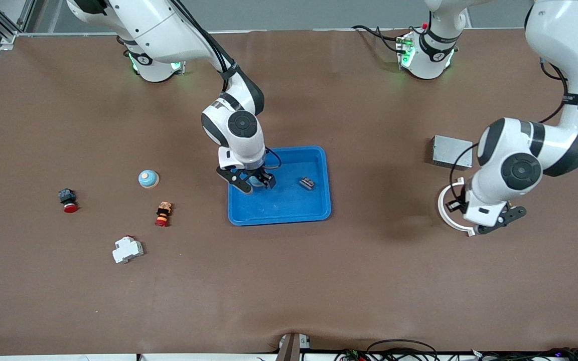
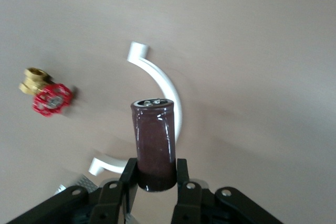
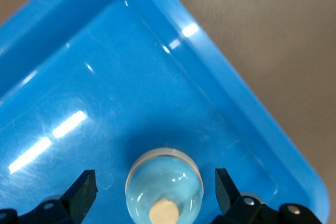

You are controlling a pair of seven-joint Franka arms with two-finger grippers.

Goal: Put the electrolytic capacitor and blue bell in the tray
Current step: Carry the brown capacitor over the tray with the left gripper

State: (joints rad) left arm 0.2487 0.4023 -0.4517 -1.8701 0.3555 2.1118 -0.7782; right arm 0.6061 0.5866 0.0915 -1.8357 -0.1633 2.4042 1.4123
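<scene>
Right hand (image 1: 255, 184) hangs low over the tray (image 1: 319, 200), mid-frame in the front view, at the tray's end toward the right arm. Jaws are spread wide. The blue bell (image 3: 164, 192) sits between the fingers (image 3: 84, 192) at the bottom centre of the right wrist view, with a clear gap on each side. It looks set down on the tray floor and let go, so I judge that half done. It's placed well inside the rim, so it shouldn't roll out.

A small dark component (image 1: 307, 183) also lies in the tray, nearer the left arm's end.

Left hand (image 1: 502, 220) is over bare worktop (image 1: 369, 281) at the left arm's end, lower in frame than the grey metal box (image 1: 451, 152). It's pinching the electrolytic capacitor (image 2: 154, 145) by its lower end. The brown can stands up out of the fingers with its top face visible, a grip that likely lets it go down upright. It's above a white curved part (image 2: 168, 98), with a red-handled brass valve (image 2: 46, 92) off to the side. The capacitor is well apart from the tray and not yet delivered.

A second pale-blue dome (image 1: 148, 178) sits on the worktop toward the right arm's end.
</scene>
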